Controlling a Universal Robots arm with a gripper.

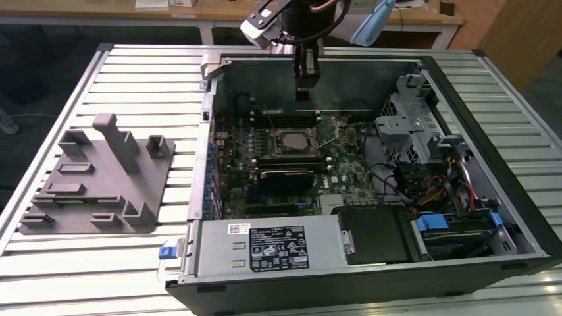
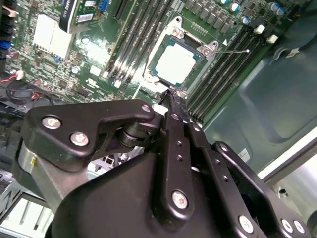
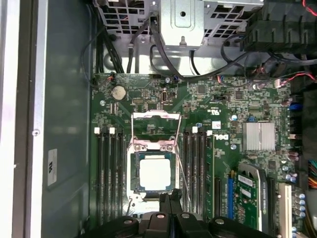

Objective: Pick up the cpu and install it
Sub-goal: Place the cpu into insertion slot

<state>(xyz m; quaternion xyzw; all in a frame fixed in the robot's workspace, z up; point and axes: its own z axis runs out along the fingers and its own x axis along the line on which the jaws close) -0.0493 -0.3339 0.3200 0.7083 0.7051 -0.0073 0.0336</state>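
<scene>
The cpu [image 1: 288,139] [image 2: 176,63] [image 3: 155,174], a small square chip with a silver-grey top, lies flat in the socket on the green motherboard [image 3: 237,104] inside the open computer case. The socket's metal load plate [image 3: 154,128] is flipped up beside it. My gripper [image 1: 304,96] [image 2: 169,94] [image 3: 171,197] hangs above the board near the case's back wall, just off one edge of the socket. Its two black fingers are pressed together with nothing between them, clear of the chip.
A grey plastic fixture tray [image 1: 97,178] stands on the slatted table at the exterior view's left. Inside the case are the power supply [image 1: 263,247], a metal drive cage [image 1: 412,125] with cables, memory slots [image 3: 110,173] on both sides of the socket, and a black block [image 1: 285,176].
</scene>
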